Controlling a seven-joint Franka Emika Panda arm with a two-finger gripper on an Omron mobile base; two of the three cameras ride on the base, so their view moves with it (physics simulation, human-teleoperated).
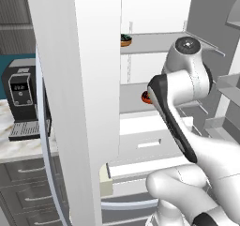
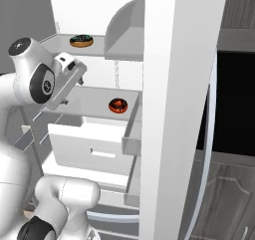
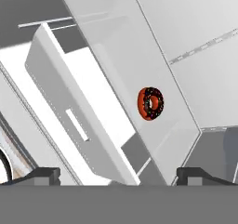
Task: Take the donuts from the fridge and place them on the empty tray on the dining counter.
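Hand view: ring donut [image 3: 150,103] (red-orange with dark icing).

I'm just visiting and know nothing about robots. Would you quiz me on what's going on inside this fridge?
1. True or false: the fridge doors stand open.
2. Which donut lies on the lower shelf: A) the red-orange donut, B) the tan donut?
3. Fill in: the gripper is ___ and holds nothing.

Key: 1 true; 2 A; 3 open.

Upper fridge shelf [image 2: 119,47] bearing tan donut [image 2: 81,40], lower shelf [image 2: 94,104] apparently dark-iced red donut [image 2: 118,105]
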